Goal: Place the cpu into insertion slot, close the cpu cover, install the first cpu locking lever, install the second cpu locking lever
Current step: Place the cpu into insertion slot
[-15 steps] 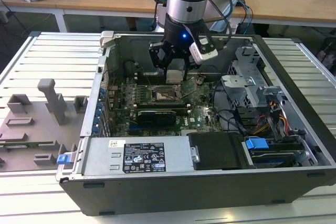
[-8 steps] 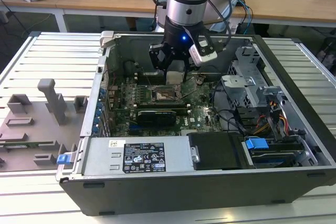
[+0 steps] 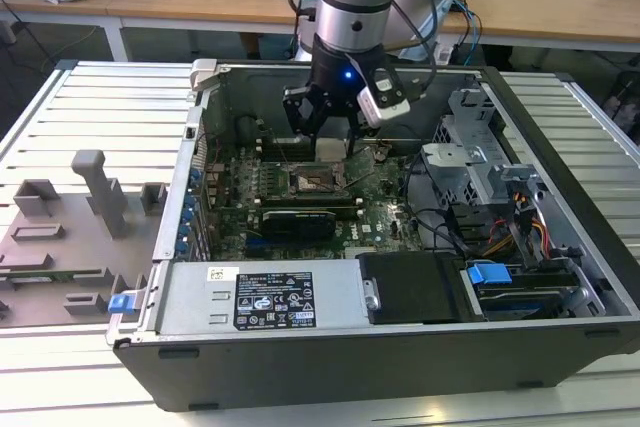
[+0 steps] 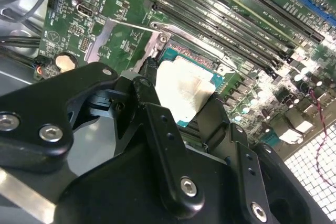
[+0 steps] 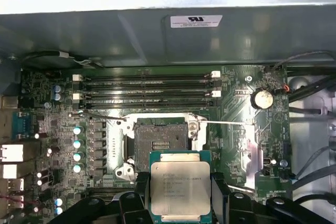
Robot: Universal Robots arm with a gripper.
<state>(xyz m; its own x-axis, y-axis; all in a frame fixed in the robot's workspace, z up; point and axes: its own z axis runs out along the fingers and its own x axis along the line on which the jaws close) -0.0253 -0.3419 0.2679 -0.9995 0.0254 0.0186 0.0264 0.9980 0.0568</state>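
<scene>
Looking down into the open grey metal computer case [image 3: 300, 367], we find the black two-fingered gripper [image 3: 326, 137] clamped on the cpu [image 5: 180, 190], a small flat square chip with a dull silver-grey metal top. Its fingers [image 5: 140, 195] press on two opposite edges of the chip and are closed only to the chip's width. The other two edges are free. The cpu hangs level above the green circuit board [image 5: 52, 124], raised clear of the insertion slot [image 5: 160, 142], a black square socket in a silvery bracket that lies uncovered. The cpu cover [image 4: 147, 51], a thin silvery frame plate with a square window, stands swung up at one side of the slot. Long black memory slots [image 5: 147, 87] run just beside the bracket, between it and the grey case wall [image 5: 105, 35]. In the exterior view, black cables [image 3: 430, 217] lie near the gripper on the exterior view's right. Above the slot we see open room.
</scene>
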